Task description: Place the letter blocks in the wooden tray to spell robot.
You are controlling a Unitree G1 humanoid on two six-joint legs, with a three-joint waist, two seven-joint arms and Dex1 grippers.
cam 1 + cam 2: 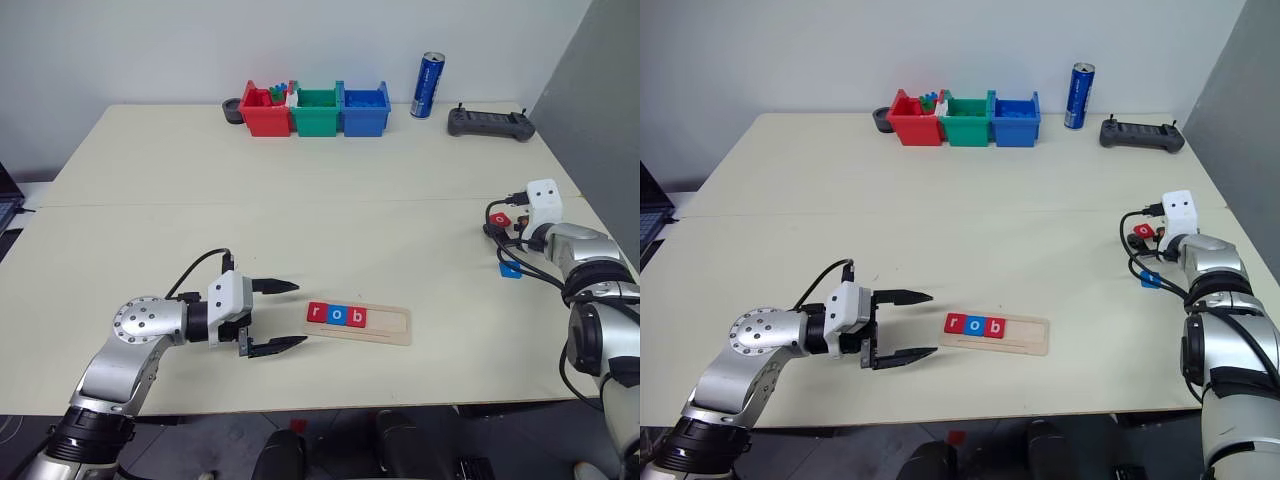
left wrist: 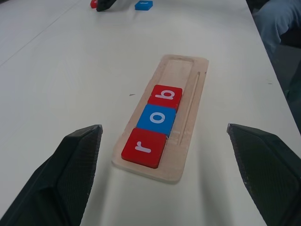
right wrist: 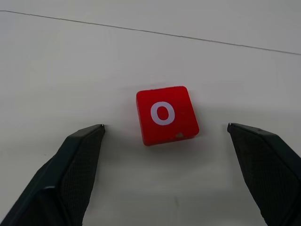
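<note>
The right gripper (image 3: 164, 132), jaws spread wide, frames a small flat red square tile marked "o" (image 3: 166, 114) lying free on the pale table (image 1: 300, 190). It looks light, rigid and slick, so pinch opposite side edges. A blue tile (image 1: 510, 270) lies near, toward six o'clock. The long pale wooden tray (image 1: 385, 325), well apart at eight o'clock, holds r, o, b with two slots free. The left gripper (image 1: 272, 317) idles open beside it.

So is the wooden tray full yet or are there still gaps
Not full. The tray holds r, o and b; the rest of its groove is bare.
</note>
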